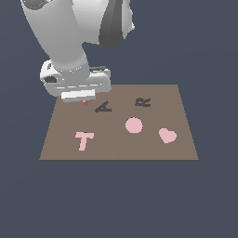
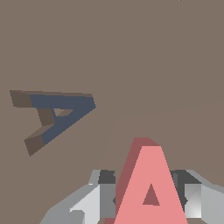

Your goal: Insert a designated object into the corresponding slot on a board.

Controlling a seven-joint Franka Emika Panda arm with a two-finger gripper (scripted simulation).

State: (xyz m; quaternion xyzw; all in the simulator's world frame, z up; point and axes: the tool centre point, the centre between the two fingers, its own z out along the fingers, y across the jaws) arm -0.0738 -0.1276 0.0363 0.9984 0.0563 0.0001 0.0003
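Over the far corner of the flat brown rectangular board (image 1: pixel 176 93), at the exterior view's left, the gripper (image 2: pixel 150 199) is closed on the small salmon-red A-shaped block (image 2: pixel 151 183), its grey fingers (image 2: pixel 105 199) pressed against the block's two sides in the wrist view. The dark A-shaped recess (image 1: pixel 103 107) lies empty just beside the gripper toward the exterior view's right, apart from the block. Also on the board are a dark R-shaped recess (image 1: pixel 143 102), a pale pink T (image 1: pixel 84 140), a pink circle (image 1: pixel 134 125) and a pink heart (image 1: pixel 167 135).
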